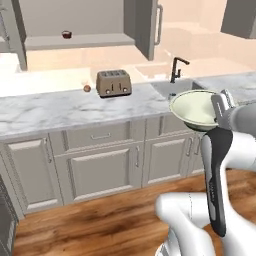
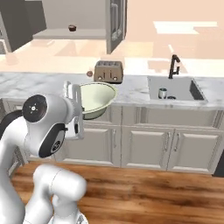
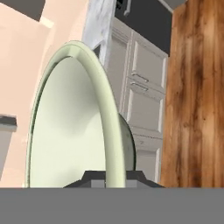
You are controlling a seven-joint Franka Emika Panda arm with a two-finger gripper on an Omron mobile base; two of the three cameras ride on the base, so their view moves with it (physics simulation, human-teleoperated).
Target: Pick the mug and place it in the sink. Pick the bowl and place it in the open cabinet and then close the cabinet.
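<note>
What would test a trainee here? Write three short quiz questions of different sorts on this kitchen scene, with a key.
1. True or false: the mug stands on the counter beside the toaster.
2. Multiple choice: the gripper is shut on A) the toaster, B) the rim of the bowl, C) the faucet.
3. Short answer: what sits on the shelf of the open cabinet?

Key:
1. False; the mug stands inside the sink.
2. B; the hand view shows the rim between the two fingertips, with the bowl held off the counter in front of the base cabinets.
3. A tiny dark-brown cupcake.
</note>
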